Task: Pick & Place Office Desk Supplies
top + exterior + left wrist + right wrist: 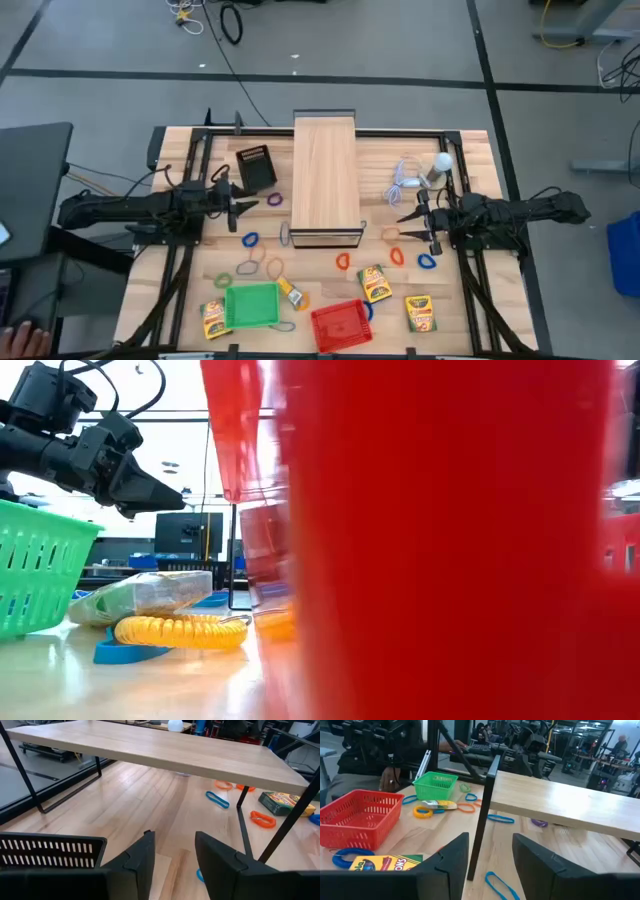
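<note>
Left gripper: the left gripper (252, 204) hovered beside the left edge of the long wooden shelf (325, 175), its fingers (142, 857) parted with only bare table between them, holding nothing
Right gripper: the right gripper (410, 222) hung by the shelf's right edge, fingers (451, 857) likewise apart and empty, a black shelf leg showing in the gap
Supplies: coloured loops lay scattered on the table in front of the shelf, among them an orange loop (343, 261) and a blue loop (427, 261); three crayon boxes sat near the front, one (374, 283) just right of the red basket (339, 323), one (420, 312) further right, one (212, 318) left of the green basket (252, 304)
High and left wrist views: a black mesh holder (257, 167) left of the shelf, and a white bulb (442, 162) with coiled cable to its right
Low and right wrist views: a yellow coiled loop (180, 631) resting on a blue band, with the left gripper up above in the low view
High and right wrist views: a person's hand (387, 782) beyond the table's front
Hidden: the red basket's wall filled most of the low view, blocking the rest of the table; both baskets looked empty from above
</note>
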